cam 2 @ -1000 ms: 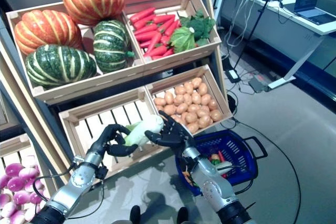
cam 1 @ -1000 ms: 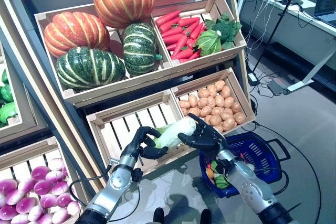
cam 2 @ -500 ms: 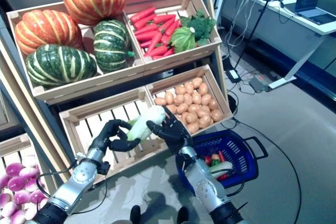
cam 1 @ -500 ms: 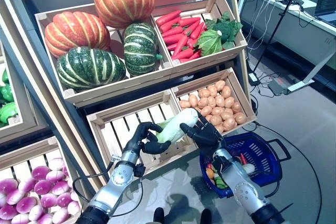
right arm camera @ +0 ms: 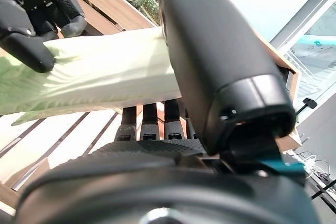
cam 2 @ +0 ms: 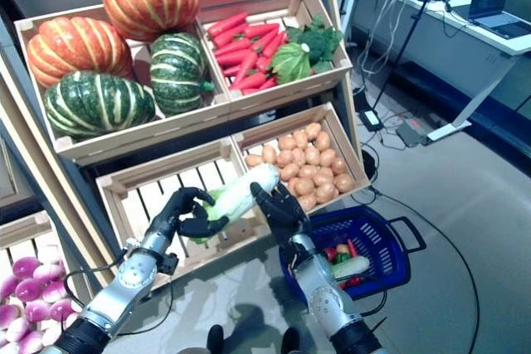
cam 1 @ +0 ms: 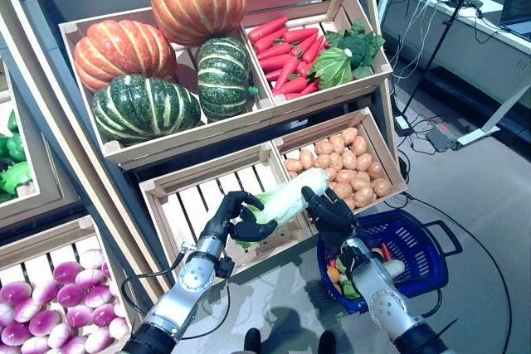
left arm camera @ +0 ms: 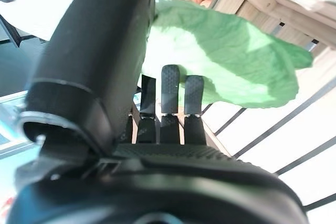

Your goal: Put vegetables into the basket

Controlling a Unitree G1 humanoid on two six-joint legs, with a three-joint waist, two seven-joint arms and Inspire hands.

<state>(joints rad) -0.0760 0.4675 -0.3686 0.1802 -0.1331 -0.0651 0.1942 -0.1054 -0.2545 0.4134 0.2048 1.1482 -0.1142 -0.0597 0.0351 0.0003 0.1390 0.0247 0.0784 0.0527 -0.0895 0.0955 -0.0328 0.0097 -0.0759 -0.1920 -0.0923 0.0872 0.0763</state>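
The cabbage (cam 1: 286, 199) has lifted higher above the empty crate (cam 1: 178, 209), left robot hand (cam 1: 236, 220) curled round its leafy end, right robot hand (cam 1: 329, 209) wrapping the pale stem, so next it's across to the blue basket (cam 1: 423, 242) just right of the crate.

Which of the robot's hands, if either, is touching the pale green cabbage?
Touching, both. The left wrist view shows the left hand curled round the cabbage's leafy end; the right wrist view shows the right hand gripping its pale stalk end.

Pale slatted wooden crates (cam 1: 207, 196) look matt, the blue plastic basket (cam 1: 415, 242) glossy, the cabbage (cam 1: 286, 198) smooth.
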